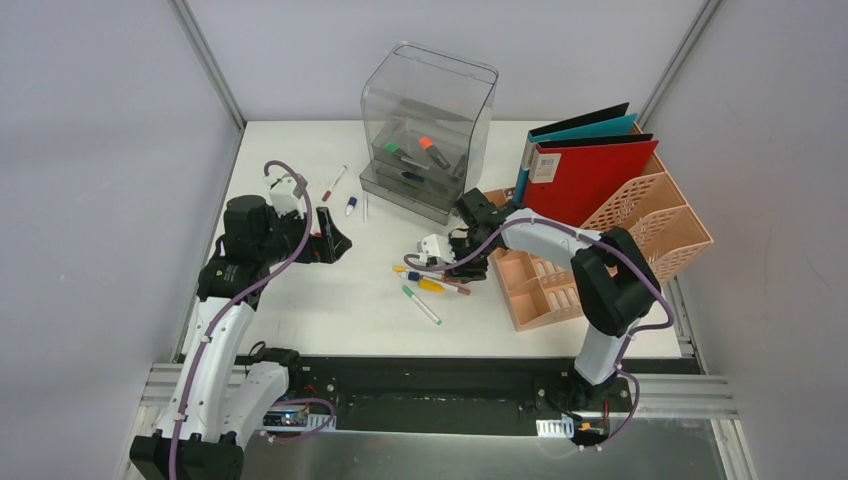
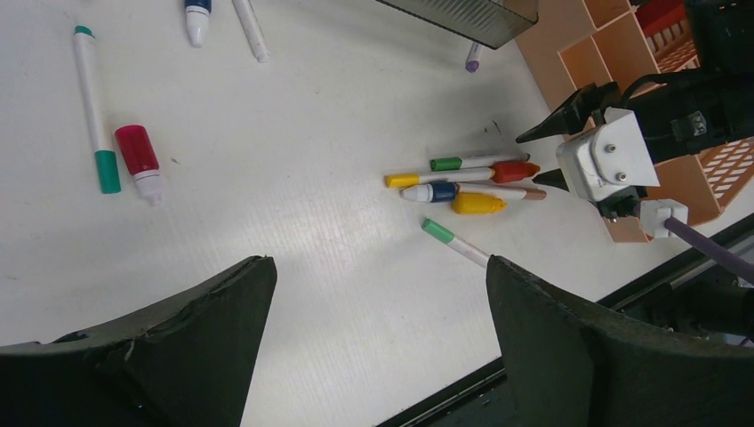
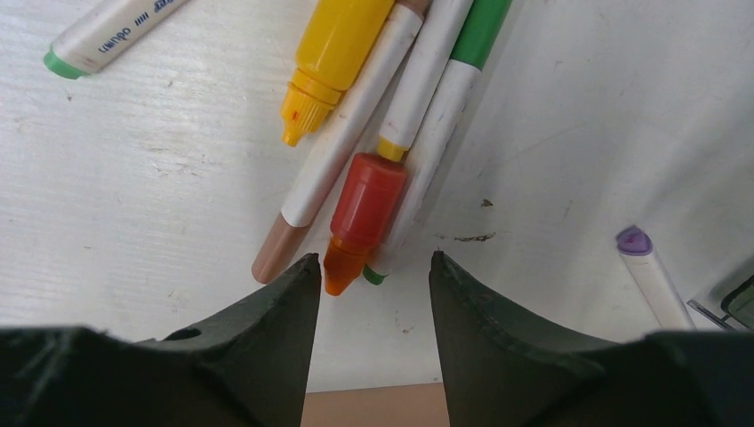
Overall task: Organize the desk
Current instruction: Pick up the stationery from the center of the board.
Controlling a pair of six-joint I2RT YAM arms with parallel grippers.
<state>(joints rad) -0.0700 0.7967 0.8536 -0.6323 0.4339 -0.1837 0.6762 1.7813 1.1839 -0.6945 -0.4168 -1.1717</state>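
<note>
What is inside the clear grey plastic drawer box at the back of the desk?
The clear grey plastic drawer box shows an orange-capped marker and a green-capped marker higher up, a dark blue pen lower down. Its tinted fronts hide anything deeper.

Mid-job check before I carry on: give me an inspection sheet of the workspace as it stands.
Surface: desk white, faint scuffs near the pens.
Job's things: pile of pens mid-desk; drawer box at the back, markers inside; file rack at right, red binder and teal binder upright at its far end.
Clutter: loose pens left of the drawer box; purple-tipped pen by its front.
Grippers: left gripper wide open, empty; right gripper jaws apart over the orange marker, no grip seen.
Cables: purple cable along each arm, no snag seen.
Surroundings: grey walls on three sides; metal rails at the corners, black rail with electronics along the front edge.
</note>
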